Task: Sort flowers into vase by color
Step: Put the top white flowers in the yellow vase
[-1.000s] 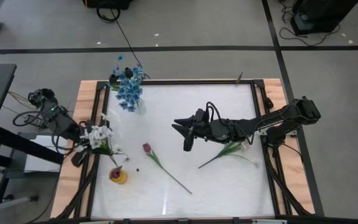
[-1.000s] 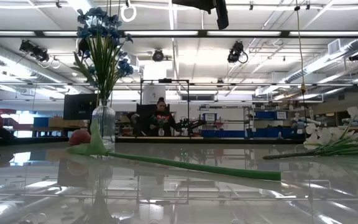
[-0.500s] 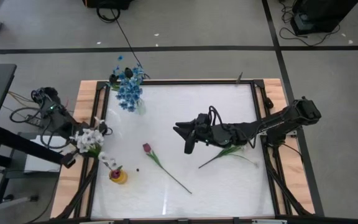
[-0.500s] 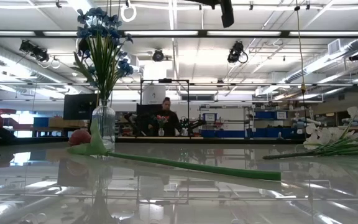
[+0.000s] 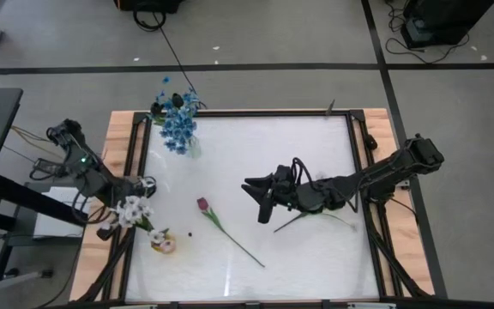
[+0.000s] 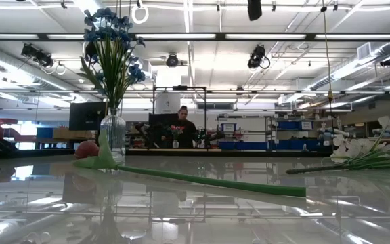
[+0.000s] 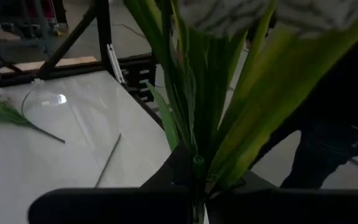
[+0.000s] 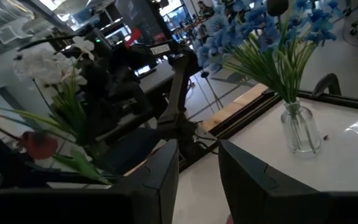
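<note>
My left gripper (image 5: 120, 220) is at the table's left edge, shut on a bunch of white flowers (image 5: 133, 210) with green leaves (image 7: 229, 118). A small yellow vase (image 5: 162, 244) stands just beside it, toward the near edge. Blue flowers (image 5: 178, 127) stand in a glass vase (image 6: 112, 135) at the far left. A pink tulip (image 5: 202, 204) lies on the table on its bud and its long stem (image 6: 215, 181). My right gripper (image 5: 264, 204) hovers open above mid-table, over nothing. A white spray (image 5: 316, 213) lies under the right arm. My left gripper pinches the white bunch's green stems (image 7: 197, 167) low down, below the leaves, between its two fingers. The fingers come in about level from the table's left side, across the stems. The bunch stands upright with its blooms on top. Its lower stem ends are hidden under the gripper.
Wooden strips and black frame rails (image 5: 131, 163) run round the white table top. The white spray also shows lying at the right in the low view (image 6: 374, 154). A person (image 6: 181, 125) sits far behind the table. Bare table lies between the tulip and the blue vase.
My left gripper has carried the white bunch along the left edge toward the near edge, closer to the yellow vase. My right gripper has drifted a little toward the near edge, still open.
</note>
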Motion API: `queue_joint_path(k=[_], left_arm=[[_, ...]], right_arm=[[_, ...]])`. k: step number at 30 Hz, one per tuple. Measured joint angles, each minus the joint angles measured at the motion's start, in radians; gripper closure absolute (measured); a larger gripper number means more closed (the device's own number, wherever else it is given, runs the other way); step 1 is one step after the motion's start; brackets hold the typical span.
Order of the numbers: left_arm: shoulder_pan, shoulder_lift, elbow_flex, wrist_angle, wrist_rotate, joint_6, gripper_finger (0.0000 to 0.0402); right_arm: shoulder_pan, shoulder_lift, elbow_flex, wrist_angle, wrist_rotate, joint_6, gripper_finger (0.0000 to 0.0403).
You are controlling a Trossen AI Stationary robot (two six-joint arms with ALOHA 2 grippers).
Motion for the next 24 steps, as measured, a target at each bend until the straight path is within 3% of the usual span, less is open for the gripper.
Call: queue_joint_path(k=[10,16,24], left_arm=[[0.0,0.0,-0.181,0.261,-0.042,0.069,0.0385],[0.0,0.001,-0.226,0.261,-0.076,0.0,0.0382],[0.0,0.001,-0.226,0.233,-0.093,-0.074,0.034]], right_arm=[[0.006,0.0,0.0,0.031,0.0,0.0,0.0279],[0.006,0.0,0.0,0.022,-0.015,0.03,0.0279],[0.006,0.069,0.0,-0.098,-0.115,0.193,0.0272]])
